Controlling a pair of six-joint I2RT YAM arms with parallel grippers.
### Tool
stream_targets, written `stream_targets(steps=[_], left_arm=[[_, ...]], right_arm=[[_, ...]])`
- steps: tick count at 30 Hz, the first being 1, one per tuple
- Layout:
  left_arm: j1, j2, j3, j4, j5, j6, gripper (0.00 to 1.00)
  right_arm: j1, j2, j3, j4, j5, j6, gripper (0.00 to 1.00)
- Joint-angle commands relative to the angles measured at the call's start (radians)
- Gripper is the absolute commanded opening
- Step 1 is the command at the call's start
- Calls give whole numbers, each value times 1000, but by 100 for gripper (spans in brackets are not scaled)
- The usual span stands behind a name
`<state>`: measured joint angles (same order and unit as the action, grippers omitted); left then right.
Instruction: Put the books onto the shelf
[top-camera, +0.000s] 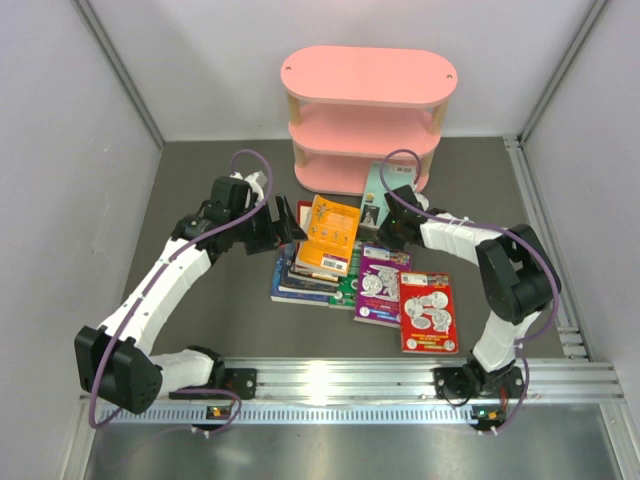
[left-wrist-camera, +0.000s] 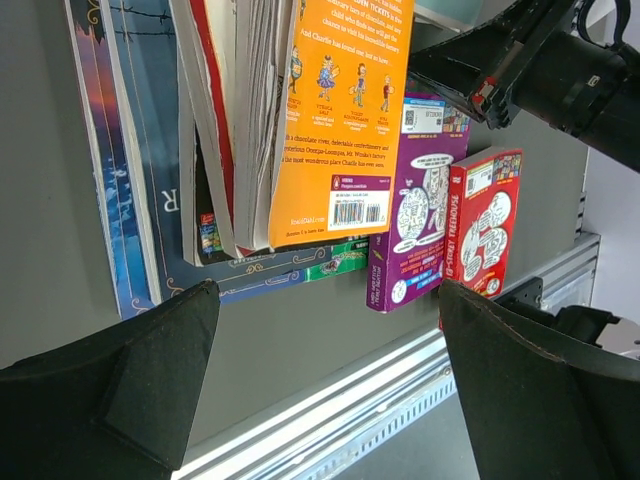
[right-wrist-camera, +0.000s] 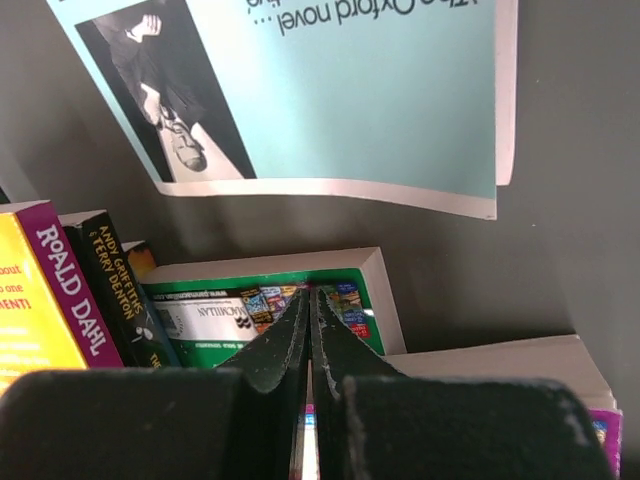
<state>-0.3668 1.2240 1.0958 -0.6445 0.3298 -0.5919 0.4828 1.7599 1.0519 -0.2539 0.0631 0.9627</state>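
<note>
**Book pile on the table, 2 arms leaning in over it**

Biggest thing first: the dark table (top-camera: 200, 320), with the pink shelf (top-camera: 370, 75) at the far side, 3 oval boards on pale posts.

The left arm (top-camera: 165, 285) stretches diagonally from its base toward the middle, wrist bent in toward the pile. The right arm (top-camera: 505, 270) goes up from its base, folds at the elbow and reaches left, ending just in front of the shelf.

The books (top-camera: 315, 270) are all down on the table, between the arms and in front of the shelf. There's a messy stack with an orange book (top-camera: 330, 235) tilted on top, pages fanned, and a dark blue book (left-wrist-camera: 130, 150) underneath. A purple book (top-camera: 380, 290) and a red book (top-camera: 428, 312) lie side by side to the right. A teal book (top-camera: 372, 200) sits right by the bottom board; can't tell if it's leaning or flat.

The left gripper (top-camera: 283, 222) is spread wide just left of the orange book, gripping nothing. The right gripper (right-wrist-camera: 311, 320) has its fingers pressed together, pointing at a green book (right-wrist-camera: 260, 305) near the teal one.
</note>
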Motion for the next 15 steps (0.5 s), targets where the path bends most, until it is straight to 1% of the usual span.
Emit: stream_targets(steps=[1,7,11,15], left_arm=[[8,-4,12,26,17,10,96],[8,-11,9,29,26,6,96],[9,-8,27,11,20,24,96],[17,2,55,-24,12,49,96]], right_arm=[[20,28,-29,-13,30,-13,0],[8,146,92,1,69,-13,0],[5,216,187,-16,130,-2,0],[7,254,214,-38,184,13,0]])
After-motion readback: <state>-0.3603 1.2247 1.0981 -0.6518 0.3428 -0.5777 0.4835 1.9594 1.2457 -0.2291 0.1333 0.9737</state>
